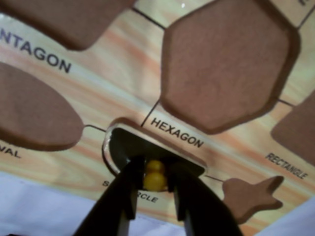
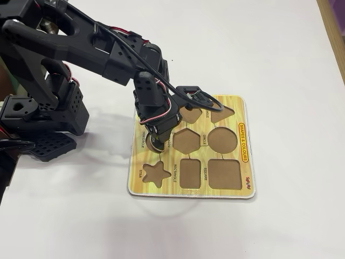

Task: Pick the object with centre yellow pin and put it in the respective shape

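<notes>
My gripper (image 1: 155,183) pinches the yellow knob (image 1: 154,176); semicircle piece (image 1: 123,150) half-seated, tilted toward twelve o'clock—releasing now could leave it jammed on the cutout's rim (image 1: 162,142).

In the wrist view the gripper (image 1: 155,189) rose from the near edge, its two dark fingers (image 1: 125,194) closed on the round yellow knob (image 1: 154,175) of the dark semicircle piece (image 1: 123,147). The piece sat in the semicircle cutout (image 1: 129,124) of the yellow wood-grain board (image 1: 118,83), with a pale rim showing along its left curve. Just beyond it was the brown hexagon cutout (image 1: 226,64), with the word HEXAGON printed between them. To the left lay the oval cutout (image 1: 34,115), and far left the pentagon cutout (image 1: 69,19). To the right sat the star cutout (image 1: 251,194), with the rectangle cutout (image 1: 298,130) farther right. White table (image 1: 34,206) showed near the left edge.
</notes>
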Available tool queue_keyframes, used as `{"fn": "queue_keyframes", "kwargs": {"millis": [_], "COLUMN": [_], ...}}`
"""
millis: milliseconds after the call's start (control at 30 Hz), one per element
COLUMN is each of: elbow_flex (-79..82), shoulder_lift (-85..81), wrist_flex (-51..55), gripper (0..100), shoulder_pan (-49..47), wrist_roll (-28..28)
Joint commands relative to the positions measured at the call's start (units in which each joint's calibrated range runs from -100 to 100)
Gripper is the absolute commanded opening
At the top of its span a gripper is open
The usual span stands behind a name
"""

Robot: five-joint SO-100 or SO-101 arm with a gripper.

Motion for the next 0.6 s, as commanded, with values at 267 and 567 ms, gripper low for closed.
{"fn": "queue_keyframes", "kwargs": {"millis": [267,567], "elbow_flex": [1.26,1.26], "shoulder_lift": [-4.02,-4.44], "wrist_flex": [0.43,0.52], "gripper": [4,4], "shoulder_pan": [0.58,0.58], "wrist_roll": [-0.33,-0.33]}}
